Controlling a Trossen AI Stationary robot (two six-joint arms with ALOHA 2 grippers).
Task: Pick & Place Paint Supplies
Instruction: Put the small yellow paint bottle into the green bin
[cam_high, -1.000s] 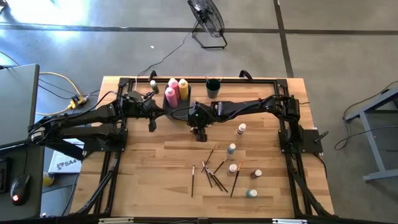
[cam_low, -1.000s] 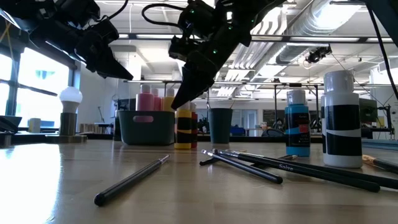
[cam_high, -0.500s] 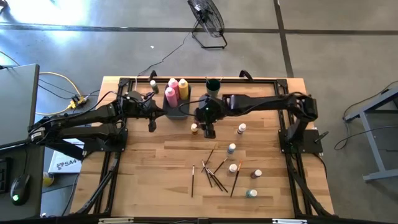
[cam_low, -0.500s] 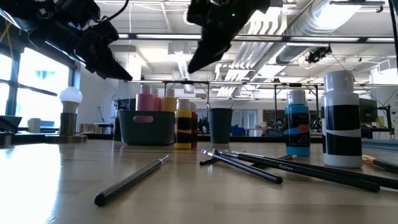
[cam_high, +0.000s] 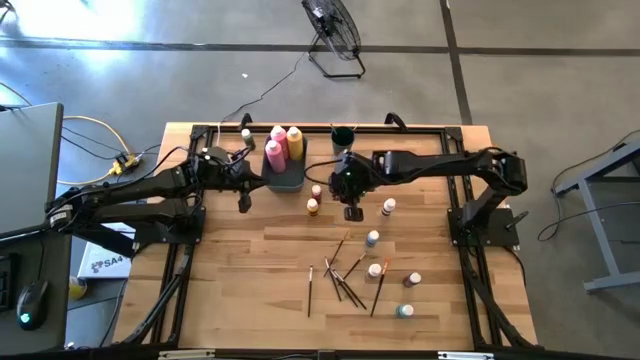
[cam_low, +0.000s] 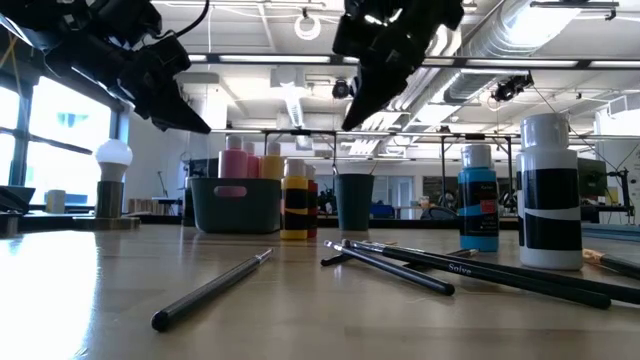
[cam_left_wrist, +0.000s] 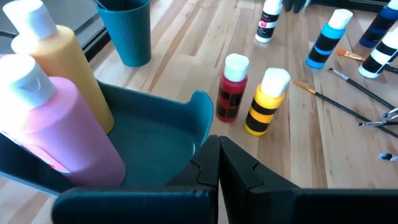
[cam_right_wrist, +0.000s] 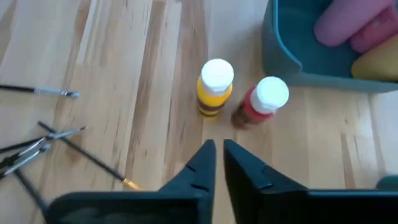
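Note:
A teal bin (cam_high: 288, 180) holds two pink bottles (cam_high: 273, 152) and a tall yellow bottle (cam_high: 295, 140). Just to its right a small red bottle (cam_right_wrist: 264, 99) and a small yellow bottle (cam_right_wrist: 215, 87) stand upright on the table. My right gripper (cam_right_wrist: 217, 149) hangs shut and empty above the table, a little to the right of these two (cam_high: 352, 210). My left gripper (cam_left_wrist: 217, 152) is shut and empty, raised over the bin's left edge (cam_low: 195, 122). Several small bottles (cam_high: 372, 238) and thin brushes (cam_high: 345, 275) are spread over the near right part of the table.
A teal cup (cam_high: 343, 140) stands right of the bin at the far edge. A white knob on a tan base (cam_high: 246, 133) stands left of the bin. A black frame (cam_high: 470, 215) borders the table, with bare wood at the near left.
My right gripper has risen and drawn back toward the table's right edge, away from the two small bottles beside the bin. Both bottles stay standing where they were.

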